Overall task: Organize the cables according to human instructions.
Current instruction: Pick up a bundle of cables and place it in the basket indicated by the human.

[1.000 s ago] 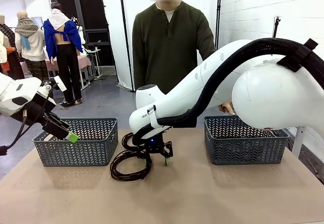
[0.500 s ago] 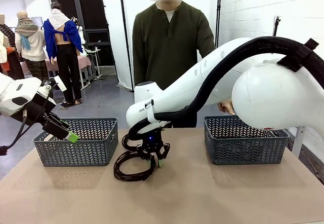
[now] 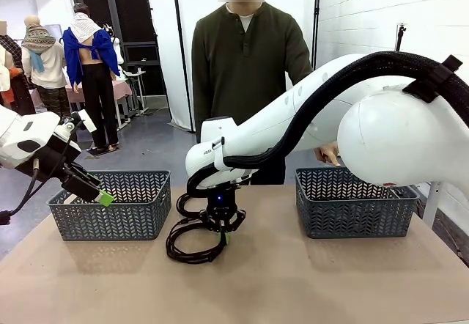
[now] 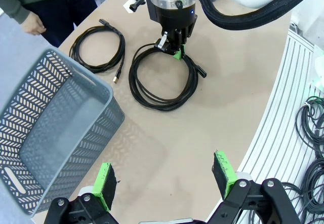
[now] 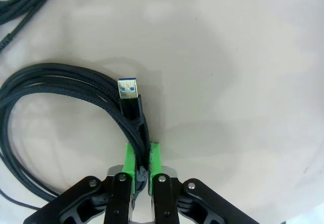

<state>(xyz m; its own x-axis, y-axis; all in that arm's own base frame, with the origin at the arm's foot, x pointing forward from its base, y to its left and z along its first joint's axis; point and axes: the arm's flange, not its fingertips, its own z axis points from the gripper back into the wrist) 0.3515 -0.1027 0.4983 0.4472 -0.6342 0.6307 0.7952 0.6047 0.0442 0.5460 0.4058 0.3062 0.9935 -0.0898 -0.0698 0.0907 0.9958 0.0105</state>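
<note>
A coiled black cable (image 3: 192, 245) lies on the table in front of the person, and my right gripper (image 3: 222, 226) points straight down on its right side. In the right wrist view that gripper (image 5: 143, 159) is shut on the cable's braided strands (image 5: 76, 89), with a blue-tongued USB plug (image 5: 129, 91) just beyond the pads. The left wrist view has the same coil (image 4: 162, 79) under the right gripper (image 4: 174, 51), and a second coiled cable (image 4: 98, 44) lying free beside it. My left gripper (image 4: 163, 181) hangs open and empty above the table, next to the left basket.
Grey lattice baskets stand at the left (image 3: 110, 207) and right (image 3: 352, 207) of the table. The person stands at the far edge, one hand (image 4: 33, 26) near the second cable. Several more cables (image 4: 309, 133) lie below the table edge.
My right arm's wrist has stayed nearly in place over the coil, and the coil has drawn in slightly. The left arm has not moved.
</note>
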